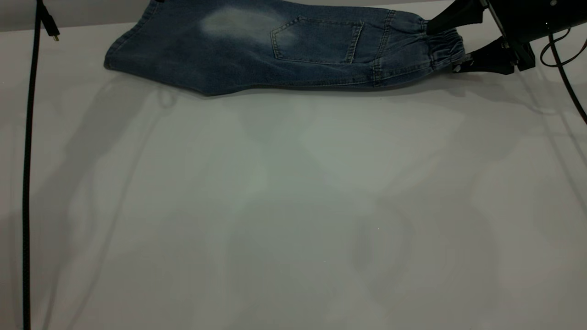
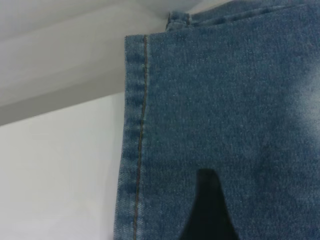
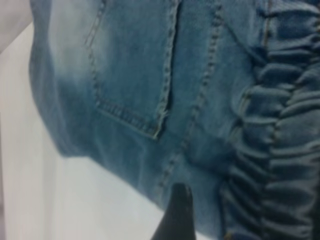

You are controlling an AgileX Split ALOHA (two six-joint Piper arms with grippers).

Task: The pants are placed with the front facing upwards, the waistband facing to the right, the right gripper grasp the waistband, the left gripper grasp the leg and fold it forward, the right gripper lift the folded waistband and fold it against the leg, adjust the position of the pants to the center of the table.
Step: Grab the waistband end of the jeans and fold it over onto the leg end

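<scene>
The blue denim pants lie folded lengthwise at the far edge of the table, a patch pocket facing up. The gathered waistband points right. My right gripper is open and straddles the waistband, one black finger over its far side and one at its near corner. In the right wrist view the ruched waistband lies beside one black finger; the other is hidden. The left gripper is out of the exterior view; its wrist view shows it over the leg, near the stitched hem.
A black cable hangs down the left side of the table, its plug near the far left corner. More black cables loop behind the right arm. The wide white tabletop stretches in front of the pants.
</scene>
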